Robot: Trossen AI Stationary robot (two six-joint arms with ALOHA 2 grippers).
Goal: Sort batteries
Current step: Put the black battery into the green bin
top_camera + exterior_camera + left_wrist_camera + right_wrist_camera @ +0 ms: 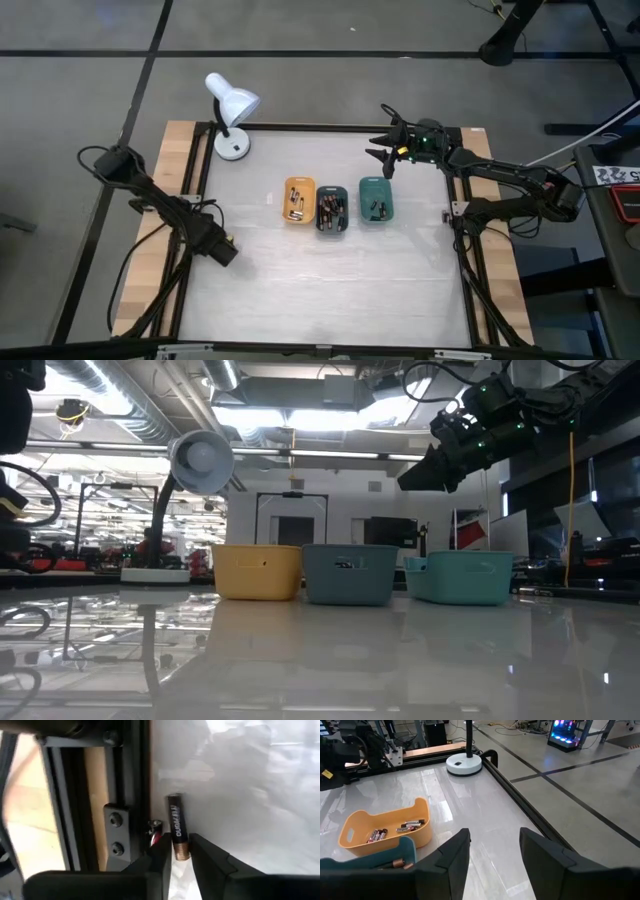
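Observation:
Three small trays stand in a row mid-table: orange (299,199), dark teal (332,212) and green (376,198), each with batteries lying in it (332,208). In the right wrist view, batteries (395,831) lie on the orange tray's floor. My left gripper (178,854) is low at the table's left edge, shut on a black battery with a copper end (176,822). A second small battery with reddish marks (154,831) lies beside the frame rail. My right gripper (385,152) hangs open in the air just beyond the green tray's far end. My left gripper pinches the black battery by its copper end (181,851) between the two fingertips (162,851). The battery lies along the fingers and points away from them, over the white table top. Whether it rests on the table or is lifted, I cannot tell.
A white desk lamp (230,110) stands at the table's far left corner. A black frame rail with bolts (116,832) and a wooden strip run along the left edge, close to my left gripper. The white table top (330,290) lies bare on the near side of the trays.

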